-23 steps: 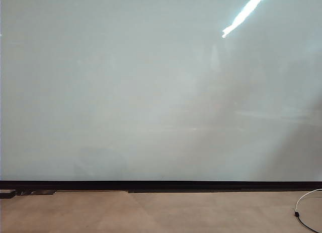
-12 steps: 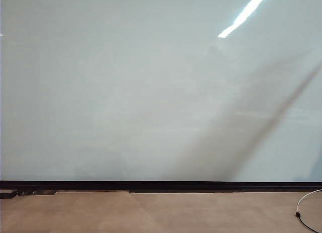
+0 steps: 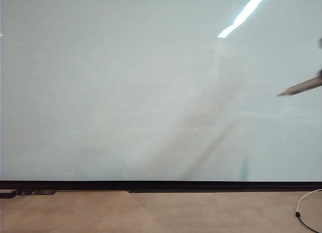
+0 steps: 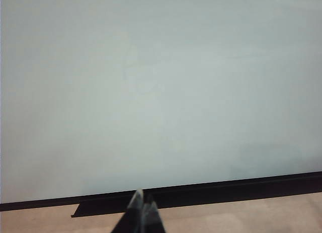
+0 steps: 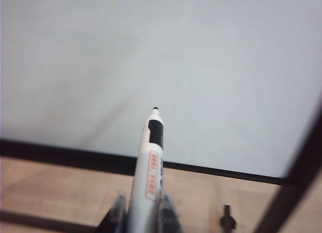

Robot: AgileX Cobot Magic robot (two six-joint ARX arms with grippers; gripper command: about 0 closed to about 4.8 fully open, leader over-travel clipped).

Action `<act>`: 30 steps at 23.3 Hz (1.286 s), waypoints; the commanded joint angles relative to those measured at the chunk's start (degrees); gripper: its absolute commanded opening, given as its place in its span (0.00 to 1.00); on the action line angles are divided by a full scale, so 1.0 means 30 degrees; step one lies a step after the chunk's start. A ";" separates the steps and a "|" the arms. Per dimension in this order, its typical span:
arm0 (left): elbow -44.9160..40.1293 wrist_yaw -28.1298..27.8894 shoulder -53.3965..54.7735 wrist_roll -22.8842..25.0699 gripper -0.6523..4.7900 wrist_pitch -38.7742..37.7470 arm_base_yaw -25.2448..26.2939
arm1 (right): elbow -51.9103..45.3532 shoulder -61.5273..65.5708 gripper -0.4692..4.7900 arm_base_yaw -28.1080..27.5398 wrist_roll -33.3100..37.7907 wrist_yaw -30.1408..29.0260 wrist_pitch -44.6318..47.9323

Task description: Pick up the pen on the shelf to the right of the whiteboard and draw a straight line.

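Observation:
The whiteboard (image 3: 151,92) fills the exterior view, and no straight line shows on it. The pen (image 3: 302,86) pokes in from the right edge, dark tip pointing left and slightly down. My right gripper is almost wholly beyond that edge. In the right wrist view my right gripper (image 5: 143,198) is shut on the pen (image 5: 151,162), a white barrel with a black tip aimed at the whiteboard (image 5: 201,67) and apart from it. My left gripper (image 4: 143,208) is shut on nothing, low before the whiteboard (image 4: 151,92). I cannot tell where the shelf is.
A black strip (image 3: 161,185) runs under the board, above the beige floor (image 3: 151,213). A white cable (image 3: 308,203) lies at the right on the floor. A glare streak (image 3: 245,14) marks the board's top right. A dark slanted bar (image 5: 297,177) crosses the right wrist view.
The pen has come into the exterior view from the right edge, where one second ago nothing showed. A long shadow has swept across the board. The left side looks unchanged.

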 commanded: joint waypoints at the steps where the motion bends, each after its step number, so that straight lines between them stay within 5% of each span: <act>1: 0.0066 0.0036 -0.0022 0.0051 0.11 0.0095 -0.0015 | 0.0124 0.4320 0.08 0.1974 -0.0066 0.1501 0.5923; 5: 0.0066 0.0044 -0.0022 0.0044 0.11 0.0087 -0.0007 | 0.1865 1.1366 0.08 0.3650 0.0219 0.1282 1.1431; 11: 0.0066 0.0051 -0.0022 0.0044 0.11 -0.0007 -0.0007 | 0.6033 1.8221 0.08 0.6360 0.0073 0.1508 1.3675; 30: 0.0066 0.0044 -0.0022 0.0044 0.11 -0.0022 -0.0007 | 0.9449 2.3212 0.08 0.6513 0.0940 -0.3993 1.7566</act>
